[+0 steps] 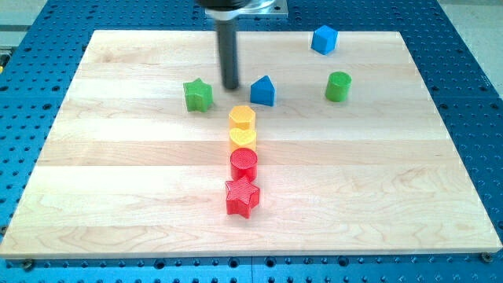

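My tip (231,86) rests on the wooden board between the green star (198,95) to its left and the blue pentagon-like block (263,91) to its right, touching neither. Just below the tip runs a vertical column of blocks: a yellow hexagon (243,118), a second yellow block (243,137), a red cylinder (244,163) and a red star (242,197), each touching its neighbour. The yellow hexagon is the column block nearest the tip.
A green cylinder (338,86) stands to the right of the blue pentagon-like block. A blue cube (324,39) sits near the board's top edge at the right. The wooden board (118,181) lies on a blue perforated table.
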Robot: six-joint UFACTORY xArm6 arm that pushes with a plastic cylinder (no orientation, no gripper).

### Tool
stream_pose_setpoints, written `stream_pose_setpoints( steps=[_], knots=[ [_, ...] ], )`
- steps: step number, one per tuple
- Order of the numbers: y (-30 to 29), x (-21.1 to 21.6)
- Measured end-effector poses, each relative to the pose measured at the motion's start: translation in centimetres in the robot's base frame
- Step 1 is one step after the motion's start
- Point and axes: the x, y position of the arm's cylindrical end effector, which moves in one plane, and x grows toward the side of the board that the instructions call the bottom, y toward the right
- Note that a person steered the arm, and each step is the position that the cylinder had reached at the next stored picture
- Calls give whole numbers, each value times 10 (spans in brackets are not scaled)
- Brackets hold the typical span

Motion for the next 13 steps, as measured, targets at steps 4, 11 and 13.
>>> stream_pose_setpoints(
  steps=[4, 11, 13],
  knots=[
    [274, -79],
    [11, 4],
    [51, 8]
  ],
)
